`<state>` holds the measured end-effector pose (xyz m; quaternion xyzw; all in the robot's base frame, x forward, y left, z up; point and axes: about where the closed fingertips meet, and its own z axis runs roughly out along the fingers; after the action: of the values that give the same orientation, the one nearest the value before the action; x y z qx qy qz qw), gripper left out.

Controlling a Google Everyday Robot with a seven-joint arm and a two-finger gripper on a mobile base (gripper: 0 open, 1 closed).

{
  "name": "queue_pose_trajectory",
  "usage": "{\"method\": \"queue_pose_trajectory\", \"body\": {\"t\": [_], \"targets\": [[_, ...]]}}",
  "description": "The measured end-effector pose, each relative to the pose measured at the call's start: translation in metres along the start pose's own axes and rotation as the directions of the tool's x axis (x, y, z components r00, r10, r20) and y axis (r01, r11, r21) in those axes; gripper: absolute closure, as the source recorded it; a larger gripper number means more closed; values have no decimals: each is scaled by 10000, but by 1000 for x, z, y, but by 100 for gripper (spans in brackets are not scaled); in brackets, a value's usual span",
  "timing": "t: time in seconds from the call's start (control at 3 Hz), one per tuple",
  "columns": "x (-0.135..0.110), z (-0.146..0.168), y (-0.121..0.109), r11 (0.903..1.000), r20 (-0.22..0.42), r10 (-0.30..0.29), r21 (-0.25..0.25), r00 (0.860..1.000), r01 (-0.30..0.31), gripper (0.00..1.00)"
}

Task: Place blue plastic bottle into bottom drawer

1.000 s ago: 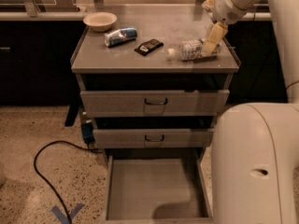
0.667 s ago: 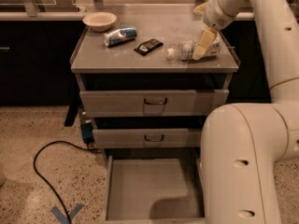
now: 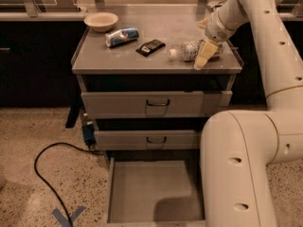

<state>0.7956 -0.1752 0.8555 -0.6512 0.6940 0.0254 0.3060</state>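
The blue plastic bottle [image 3: 186, 51] lies on its side on the cabinet top [image 3: 156, 63], near the right front edge, with its white cap pointing left. My gripper [image 3: 203, 39] is right over the bottle's right half. It is open, with one yellowish finger [image 3: 202, 56] in front of the bottle and the other behind it. The bottle still rests on the top. The bottom drawer [image 3: 151, 188] is pulled out below, and its flat grey floor is bare. My arm's large white body covers the drawer's right side.
On the cabinet top there are a white bowl [image 3: 101, 21] at the back left, a blue-and-silver can [image 3: 121, 36] lying down, and a dark packet [image 3: 150, 47]. The top drawer [image 3: 151, 103] and middle drawer [image 3: 147, 139] are shut. A black cable [image 3: 47, 174] runs over the floor at the left.
My gripper has come a little lower and closer around the bottle. The white arm body has swung left and now fills more of the lower right. The bottle has not moved.
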Motion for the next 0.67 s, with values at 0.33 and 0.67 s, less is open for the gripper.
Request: {"method": "queue_pose_trajectory", "body": {"t": [0.33,0.67], "targets": [[12,13,3,9988,46,463,-138,9989,-462,0],[12,14,3,9988,48,466,-137,9989,-465,18]]}}
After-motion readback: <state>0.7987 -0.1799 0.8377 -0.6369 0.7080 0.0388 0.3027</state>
